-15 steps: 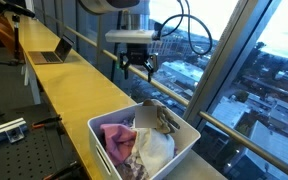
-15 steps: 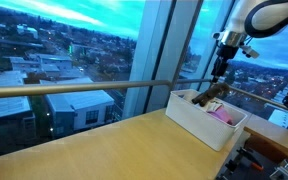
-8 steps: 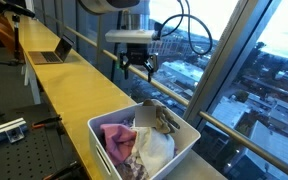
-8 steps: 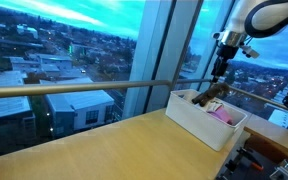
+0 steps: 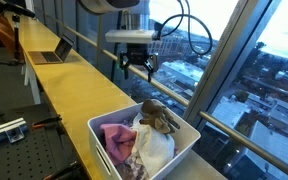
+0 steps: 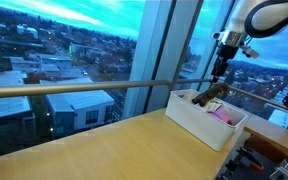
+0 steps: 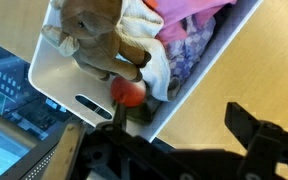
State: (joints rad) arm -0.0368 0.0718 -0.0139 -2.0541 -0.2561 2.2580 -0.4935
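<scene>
Up over the far end of the bin, the gripper (image 5: pixel 137 70) hangs in the air with its fingers spread wide, holding nothing. You can see the gap between them in the first exterior view (image 6: pixel 221 70). In the wrist view the two dark fingers (image 7: pixel 246 125) frame the bottom of the picture, looking straight down at the bin's end wall.

Closest thing under it is the brown plush toy (image 5: pixel 159 118). It's lying on top of the pile inside the white bin (image 5: pixel 180 152), at the end nearest the gripper, well below the fingertips. The wrist view shows the plush toy (image 7: pixel 94 35) sprawled over a white cloth (image 7: pixel 149 40), with a small red ball (image 7: pixel 128 91) tucked against it on the bin floor. A pink cloth (image 5: pixel 116 138) fills the other end of the bin, and more of the white cloth (image 5: pixel 156 150) is bunched up beside it.

The bin sits partway along a long yellow table (image 5: pixel 79 90). Right beside it on the window side runs a metal railing (image 6: pixel 74 88) in front of the glass. Black cables (image 5: pixel 189 30) loop off the wrist towards the window. Way down the table there's an open laptop (image 5: pixel 52 50), well clear of everything.
</scene>
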